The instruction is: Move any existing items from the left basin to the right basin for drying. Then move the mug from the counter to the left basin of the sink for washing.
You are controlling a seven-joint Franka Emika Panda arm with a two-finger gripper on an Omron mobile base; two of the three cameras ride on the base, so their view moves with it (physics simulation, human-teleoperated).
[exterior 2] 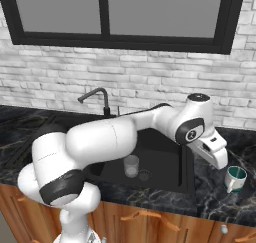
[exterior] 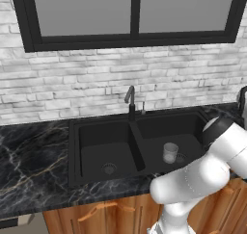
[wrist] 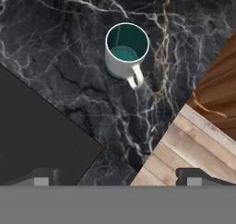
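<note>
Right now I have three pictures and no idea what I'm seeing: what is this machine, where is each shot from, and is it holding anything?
It is a white robot arm at a kitchen sink. Two pictures look over it from behind, left and right. The third looks down from its hand. A pale cup stands in the right basin; the left basin holds nothing. A white mug stands upright on the black marble counter. The gripper hangs above it, jaws open, holding nothing.

Black marble counter point(exterior: 34, 165) with white and gold veins, matte black double sink point(exterior: 73, 151) set into it, white mug point(exterior 2: 235, 179) with teal inside upright on the counter right of the sink, handle toward front edge
</note>
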